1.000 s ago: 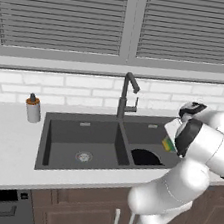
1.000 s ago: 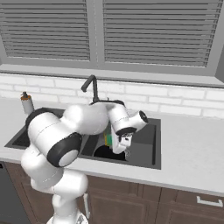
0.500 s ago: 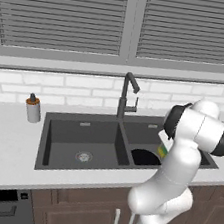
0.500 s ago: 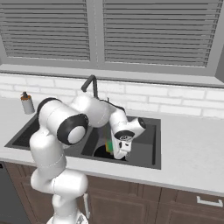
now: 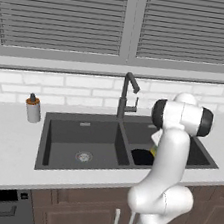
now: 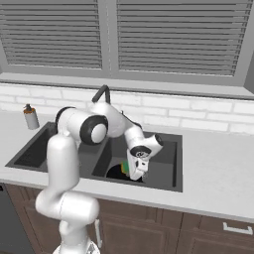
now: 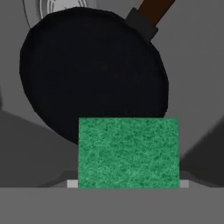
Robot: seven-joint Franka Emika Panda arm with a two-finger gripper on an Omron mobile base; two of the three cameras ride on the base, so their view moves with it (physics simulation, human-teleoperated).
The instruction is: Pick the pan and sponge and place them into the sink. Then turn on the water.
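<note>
Your gripper [image 6: 134,175] hangs low in the right basin of the sink [image 6: 168,184], pinching the green sponge [image 7: 128,152] just above the black pan [image 7: 94,70], which already lies on the basin floor over the drain. You are at the second placing step, by the look of it. Next comes parting the fingers to drop the sponge, then lifting clear toward the faucet [image 5: 127,95], which runs no water yet.

The right basin of the sink [image 5: 206,155] is crowded: the pan [image 7: 92,65] lies over its floor and drain, and the sponge [image 7: 128,151] hangs between it and the gripper [image 6: 135,174]. The left basin offers open floor around its drain. The faucet [image 5: 128,93] rises behind the divider; the soap bottle [image 5: 32,108] stands far left.
</note>
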